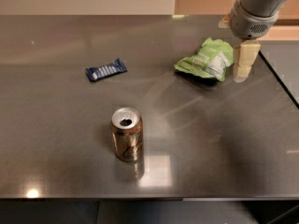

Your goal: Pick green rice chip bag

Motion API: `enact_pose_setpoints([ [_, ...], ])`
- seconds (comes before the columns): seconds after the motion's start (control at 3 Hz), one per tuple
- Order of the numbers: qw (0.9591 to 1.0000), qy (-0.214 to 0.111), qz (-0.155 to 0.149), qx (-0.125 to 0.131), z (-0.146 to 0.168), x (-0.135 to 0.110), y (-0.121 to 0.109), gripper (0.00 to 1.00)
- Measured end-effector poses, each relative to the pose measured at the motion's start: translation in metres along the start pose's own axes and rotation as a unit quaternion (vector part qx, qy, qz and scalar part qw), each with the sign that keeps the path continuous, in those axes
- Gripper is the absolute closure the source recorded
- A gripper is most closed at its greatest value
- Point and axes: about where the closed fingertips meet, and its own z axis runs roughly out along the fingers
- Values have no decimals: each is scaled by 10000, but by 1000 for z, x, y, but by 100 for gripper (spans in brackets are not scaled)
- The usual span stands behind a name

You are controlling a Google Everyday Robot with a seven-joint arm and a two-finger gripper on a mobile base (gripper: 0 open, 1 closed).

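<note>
The green rice chip bag [205, 60] lies on the grey table [70, 106] at the back right, light lime green with a white-grey panel. My gripper [243, 68] hangs from the grey arm at the top right. Its pale fingers point down just to the right of the bag's right edge, close to it. Nothing shows between them.
A brown soda can [127, 134] stands upright near the front middle. A small dark blue wrapper [106, 70] lies at the back left. The table's right edge [280, 85] runs just right of the gripper.
</note>
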Motion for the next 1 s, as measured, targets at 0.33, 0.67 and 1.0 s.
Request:
enact_pose_setpoints([
  [0.33, 9989, 108, -457, -63, 18, 4, -20, 0],
  [0.67, 9951, 51, -967, -179, 35, 5, -35, 0],
  [1.0, 9899, -98, -1394, -229, 48, 4, -46, 0],
])
